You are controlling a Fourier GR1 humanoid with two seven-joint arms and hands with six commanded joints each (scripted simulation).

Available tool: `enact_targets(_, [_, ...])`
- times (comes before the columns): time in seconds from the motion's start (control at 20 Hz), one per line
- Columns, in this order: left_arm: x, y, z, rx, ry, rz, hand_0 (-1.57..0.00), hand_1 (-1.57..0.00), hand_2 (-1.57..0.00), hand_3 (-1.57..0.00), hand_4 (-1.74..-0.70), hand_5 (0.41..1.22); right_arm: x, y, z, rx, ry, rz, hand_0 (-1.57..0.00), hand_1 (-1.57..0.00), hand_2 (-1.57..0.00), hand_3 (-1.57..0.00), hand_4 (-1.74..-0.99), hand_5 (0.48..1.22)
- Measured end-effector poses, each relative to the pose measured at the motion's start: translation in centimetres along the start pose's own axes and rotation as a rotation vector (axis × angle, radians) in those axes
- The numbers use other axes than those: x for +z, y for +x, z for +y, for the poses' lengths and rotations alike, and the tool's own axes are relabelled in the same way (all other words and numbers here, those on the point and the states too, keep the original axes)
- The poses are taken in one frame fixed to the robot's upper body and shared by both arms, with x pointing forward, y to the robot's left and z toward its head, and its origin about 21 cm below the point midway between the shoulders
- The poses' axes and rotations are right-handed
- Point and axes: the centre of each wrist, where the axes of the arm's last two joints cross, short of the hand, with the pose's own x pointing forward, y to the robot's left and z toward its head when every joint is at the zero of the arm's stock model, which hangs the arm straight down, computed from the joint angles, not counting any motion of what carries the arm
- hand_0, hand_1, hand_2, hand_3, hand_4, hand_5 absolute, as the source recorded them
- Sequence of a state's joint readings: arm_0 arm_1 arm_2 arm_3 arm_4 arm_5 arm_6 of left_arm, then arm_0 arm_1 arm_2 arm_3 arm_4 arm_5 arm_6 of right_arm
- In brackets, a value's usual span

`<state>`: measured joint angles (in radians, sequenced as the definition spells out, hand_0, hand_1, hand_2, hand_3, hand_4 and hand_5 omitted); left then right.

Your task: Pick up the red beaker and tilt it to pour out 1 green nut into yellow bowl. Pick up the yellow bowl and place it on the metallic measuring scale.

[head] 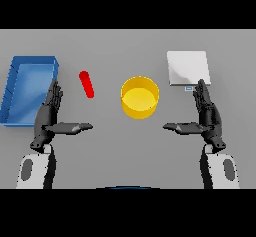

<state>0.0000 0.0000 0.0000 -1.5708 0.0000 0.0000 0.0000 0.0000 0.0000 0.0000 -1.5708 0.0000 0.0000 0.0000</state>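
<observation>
A slim red beaker (87,84) lies tilted on the grey table, left of centre. The yellow bowl (140,97) stands upright in the middle; I see nothing inside it. The metallic measuring scale (188,67) is a flat pale square at the back right. My left hand (48,116) hovers below and left of the beaker, fingers straight, thumb pointing inward, holding nothing. My right hand (207,116) mirrors it just in front of the scale, right of the bowl, also open and empty. No green nut is visible.
A blue tray (15,87) with raised walls sits at the far left, right beside my left hand.
</observation>
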Motion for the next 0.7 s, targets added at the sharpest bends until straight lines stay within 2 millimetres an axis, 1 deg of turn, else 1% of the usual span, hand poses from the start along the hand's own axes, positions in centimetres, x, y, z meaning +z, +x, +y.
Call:
enact_targets(0.3, [-0.1, 0.0, -0.8, 0.002, -0.003, 0.008, 0.00, 0.00, 0.00, 0.00, -1.14, 0.660, -0.1, -0.1, -0.6, -0.001, -0.003, 0.004, 0.00, 0.00, 0.00, 0.00, -1.071, 0.578])
enact_targets(0.35, [1.1, 0.6, -0.8, -0.072, -0.037, -0.057, 0.00, 0.00, 0.00, 0.00, -1.14, 0.660, 0.6, 0.4, -0.7, 0.152, 0.003, -0.096, 0.00, 0.00, 0.00, 0.00, -1.072, 0.577])
enact_targets(0.4, [1.8, 0.9, -1.0, -0.125, -0.063, -0.071, 0.00, 0.00, 0.00, 0.00, -1.14, 0.660, 1.1, 0.8, -0.6, 0.243, 0.016, -0.140, 0.00, 0.00, 0.00, 0.00, -1.066, 0.576])
enact_targets(0.45, [2.5, 1.6, -1.4, -0.151, -0.082, -0.084, 0.00, 0.00, 0.00, 0.00, -1.14, 0.662, 1.5, 0.9, -0.3, 0.295, 0.024, -0.155, 0.00, 0.00, 0.00, 0.00, -1.064, 0.577])
enact_targets(0.5, [2.9, 1.9, -1.2, -0.182, -0.086, -0.061, 0.00, 0.00, 0.00, 0.00, -1.14, 0.660, 2.0, 1.0, -0.1, 0.326, 0.028, -0.154, 0.00, 0.00, 0.00, 0.00, -1.071, 0.581])
enact_targets(0.55, [3.1, 2.4, -1.1, -0.196, -0.090, -0.068, 0.00, 0.00, 0.00, 0.00, -1.14, 0.657, 2.0, 1.2, -0.4, 0.338, 0.028, -0.159, 0.00, 0.00, 0.00, 0.00, -1.084, 0.585])
enact_targets(0.6, [3.4, 2.3, -1.0, -0.195, -0.093, -0.046, 0.00, 0.00, 0.00, 0.00, -1.14, 0.655, 2.0, 1.2, -0.5, 0.342, 0.032, -0.156, 0.00, 0.00, 0.00, 0.00, -1.103, 0.592])
enact_targets(0.65, [3.3, 2.5, -0.9, -0.195, -0.102, -0.030, 0.00, 0.00, 0.00, 0.00, -1.14, 0.652, 2.1, 1.4, -0.8, 0.324, 0.045, -0.157, 0.00, 0.00, 0.00, 0.00, -1.118, 0.600])
enact_targets(0.7, [3.1, 2.5, -1.2, -0.199, -0.106, -0.011, 0.00, 0.00, 0.00, 0.00, -1.14, 0.650, 2.0, 1.5, -0.5, 0.315, 0.054, -0.152, 0.00, 0.00, 0.00, 0.00, -1.131, 0.607])
